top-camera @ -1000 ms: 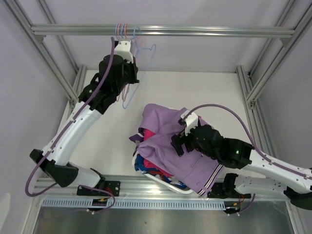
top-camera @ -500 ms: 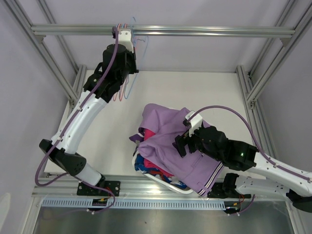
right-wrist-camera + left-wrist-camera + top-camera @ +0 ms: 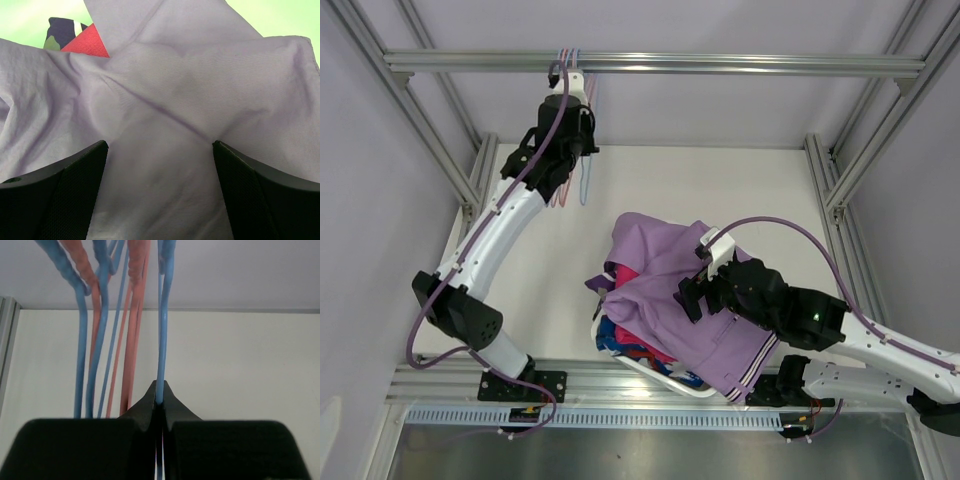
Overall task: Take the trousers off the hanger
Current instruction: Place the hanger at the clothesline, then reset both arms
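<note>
The lilac trousers [image 3: 660,270] with striped cuffs lie on top of a heap of garments in a white basket [image 3: 655,378]. Bright pink trousers [image 3: 620,275] and blue-white patterned cloth [image 3: 613,345] peek out under them. My right gripper [image 3: 688,293] hovers open just over the lilac cloth [image 3: 175,90], with nothing between its fingers [image 3: 75,175]. My left gripper [image 3: 578,80] is up at the rail, shut on the thin wire of a bare blue hanger [image 3: 164,340]. Several other blue and pink hangers [image 3: 95,340] hang beside it, all without garments.
A metal rail [image 3: 740,65] crosses the back of the cell and carries the hangers [image 3: 582,185]. Aluminium frame posts [image 3: 840,180] stand at both sides. The basket sits near the front edge, between the two arm bases.
My left arm has swung the blue hanger down and slightly left at the rail, where my gripper still holds it beside the others. The right gripper has stayed open over the lilac trousers.
</note>
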Controlling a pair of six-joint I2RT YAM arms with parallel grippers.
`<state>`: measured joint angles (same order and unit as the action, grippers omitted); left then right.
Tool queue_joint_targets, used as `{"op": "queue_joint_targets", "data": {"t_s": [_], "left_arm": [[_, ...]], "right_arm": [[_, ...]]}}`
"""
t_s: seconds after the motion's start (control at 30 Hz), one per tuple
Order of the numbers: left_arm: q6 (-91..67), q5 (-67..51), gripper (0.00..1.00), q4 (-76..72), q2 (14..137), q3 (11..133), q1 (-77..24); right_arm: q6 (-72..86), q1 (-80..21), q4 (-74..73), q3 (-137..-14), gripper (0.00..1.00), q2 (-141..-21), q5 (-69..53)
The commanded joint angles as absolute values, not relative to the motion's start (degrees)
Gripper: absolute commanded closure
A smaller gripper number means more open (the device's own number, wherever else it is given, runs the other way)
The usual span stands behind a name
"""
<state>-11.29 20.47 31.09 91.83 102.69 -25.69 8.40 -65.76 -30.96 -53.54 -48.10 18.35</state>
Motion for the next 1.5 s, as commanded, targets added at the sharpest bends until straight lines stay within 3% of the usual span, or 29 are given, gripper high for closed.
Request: {"op": "queue_joint_targets", "data": {"t_s": [0.0, 0.1, 0.17, 0.33, 0.43, 0.57, 0.6, 0.9, 1.07, 1.2, 1.3, 1.47], "left_arm": [[-13.71, 18.81, 0.99, 30.32, 88.78, 99.68, -25.05], [-14.59, 18.20, 0.96, 29.80, 87.28, 97.12, -25.05], [-15.11, 17.58, 0.78, 29.79, 86.40, 94.75, -25.14], [-15.21, 17.67, 0.56, 30.06, 82.01, 91.50, -25.75], [-15.38, 17.14, 0.45, 30.50, 78.14, 89.83, -26.63], [-14.77, 18.10, 0.38, 30.67, 72.17, 88.42, -28.91], [-14.68, 18.80, 0.30, 30.85, 71.11, 88.33, -29.44], [-14.68, 16.61, 0.01, 31.47, 54.24, 80.52, -31.99], [-14.33, 17.84, 0.01, 32.25, 47.38, 74.72, -31.99], [-14.41, 17.84, 0.00, 30.42, 39.58, 68.65, -31.99], [-13.54, 20.63, 0.01, 26.38, 34.39, 61.80, -31.99], [-10.99, 26.63, 0.01, 21.01, 30.24, 52.39, -31.90]], "right_arm": [[9.76, -65.48, -31.46, -52.56, 0.09, -48.08, 17.67], [9.84, -65.48, -31.55, -52.47, 0.09, -48.34, 17.75], [9.93, -65.48, -31.73, -52.38, 0.09, -48.34, 17.75], [10.02, -65.57, -31.90, -52.38, 0.05, -49.22, 18.19], [10.20, -65.57, -31.82, -52.38, 0.01, -49.57, 18.54], [10.19, -65.48, -31.73, -52.21, 0.00, -49.83, 18.90], [10.28, -65.48, -31.73, -52.21, 0.01, -49.92, 18.98], [9.76, -65.13, -32.43, -57.64, 0.01, -50.36, 25.90], [7.48, -64.60, -37.53, -67.22, 0.00, -53.69, 36.01], [4.32, -64.34, -36.30, -71.27, 0.00, -57.82, 54.25], [-2.77, -63.73, -31.49, -68.66, 0.01, -60.54, 66.30], [-0.89, -60.56, -27.33, -66.80, 0.01, -63.37, 71.63]]}}
